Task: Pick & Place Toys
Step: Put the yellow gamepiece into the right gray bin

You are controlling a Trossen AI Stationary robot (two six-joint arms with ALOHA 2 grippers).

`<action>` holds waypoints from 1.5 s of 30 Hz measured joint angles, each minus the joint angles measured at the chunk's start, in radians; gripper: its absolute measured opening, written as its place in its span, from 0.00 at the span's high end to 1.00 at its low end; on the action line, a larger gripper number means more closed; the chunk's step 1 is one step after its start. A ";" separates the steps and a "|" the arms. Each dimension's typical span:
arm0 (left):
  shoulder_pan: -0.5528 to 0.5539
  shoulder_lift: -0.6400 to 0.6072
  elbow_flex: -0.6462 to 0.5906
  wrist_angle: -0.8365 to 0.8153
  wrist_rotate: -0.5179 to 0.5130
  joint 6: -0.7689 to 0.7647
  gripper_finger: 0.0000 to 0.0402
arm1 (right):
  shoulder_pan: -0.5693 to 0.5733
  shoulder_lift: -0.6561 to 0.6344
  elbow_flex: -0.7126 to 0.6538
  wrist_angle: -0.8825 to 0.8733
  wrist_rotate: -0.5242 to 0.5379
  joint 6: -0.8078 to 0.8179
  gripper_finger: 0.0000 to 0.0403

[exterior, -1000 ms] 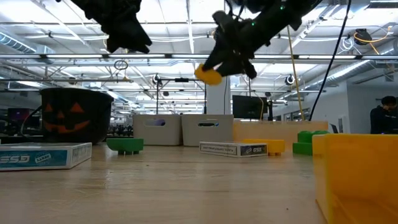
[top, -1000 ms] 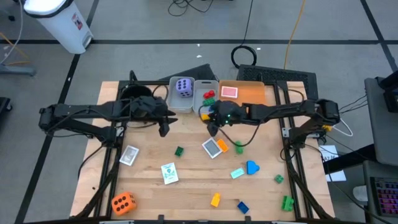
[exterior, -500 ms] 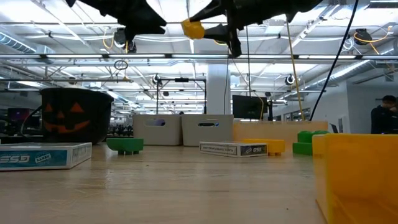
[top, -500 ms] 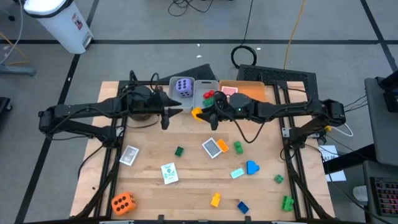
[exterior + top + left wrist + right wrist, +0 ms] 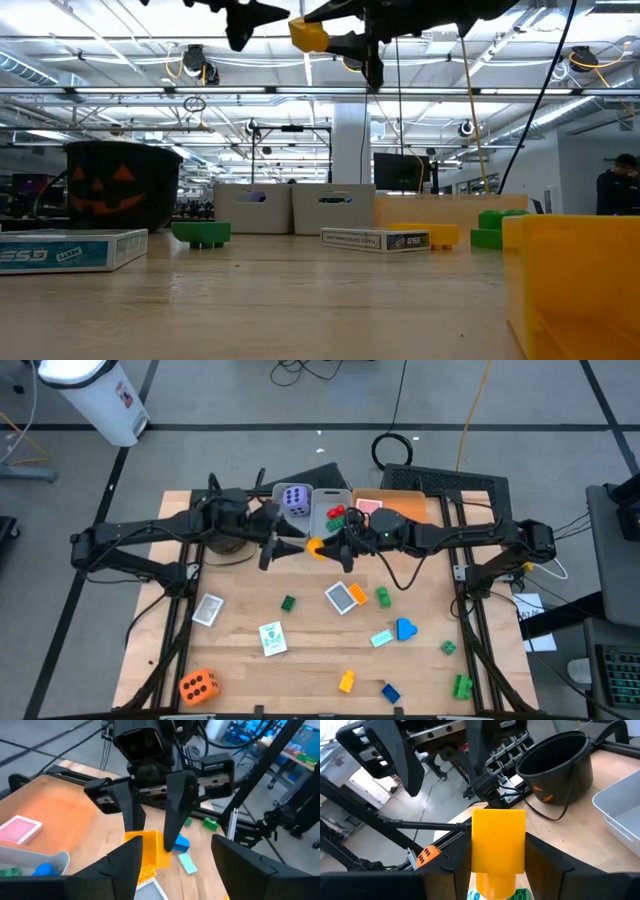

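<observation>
Since a second ago the right gripper [image 5: 322, 547] has lifted the yellow brick [image 5: 316, 546] higher in front of the grey bins, and the left gripper [image 5: 284, 545] has swung in from the left to face it, its jaws spreading as it came. Now the two grippers meet nose to nose above the counter [image 5: 250, 680], just in front of the grey bins [image 5: 327, 512].

Right jaws pinch the yellow brick [image 5: 498, 842]; in the right wrist view it stands upright between the dark fingers [image 5: 546, 865]. Left jaws are spread, one finger [image 5: 120, 865] on either side of the approach line, with the brick [image 5: 148, 851] straight ahead of them but not yet between them. In the low view the brick [image 5: 308, 33] hangs high over the counter, clear of everything below.

This looks like a hand-over in mid-air, or else the right arm is on its way to drop the brick in a bin while the left arm crowds it. If a hand-over, the left jaws must slide around the free part of the brick and close before the right jaws let go; the gap is tight and the fingers could clash.

Other toys wait on the counter: the orange die [image 5: 198, 685] at the near left, the purple die [image 5: 295, 499] in the left bin, cards and small bricks spread across the middle and right.
</observation>
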State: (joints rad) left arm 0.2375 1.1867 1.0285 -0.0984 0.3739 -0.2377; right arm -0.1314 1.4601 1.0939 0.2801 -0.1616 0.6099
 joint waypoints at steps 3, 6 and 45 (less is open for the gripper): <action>0.000 0.036 0.031 -0.055 0.003 0.022 0.37 | 0.000 0.000 0.000 0.000 0.000 -0.017 0.64; 0.000 0.055 0.052 -0.097 0.003 0.075 0.37 | -0.001 0.000 0.000 0.015 -0.028 -0.023 0.64; -0.144 0.051 0.056 -0.023 -0.161 0.584 0.37 | -0.053 0.000 0.000 0.192 -0.367 0.097 0.64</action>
State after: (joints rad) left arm 0.0937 1.2377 1.0843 -0.1211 0.2127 0.3462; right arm -0.1841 1.4601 1.0939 0.4724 -0.5285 0.7067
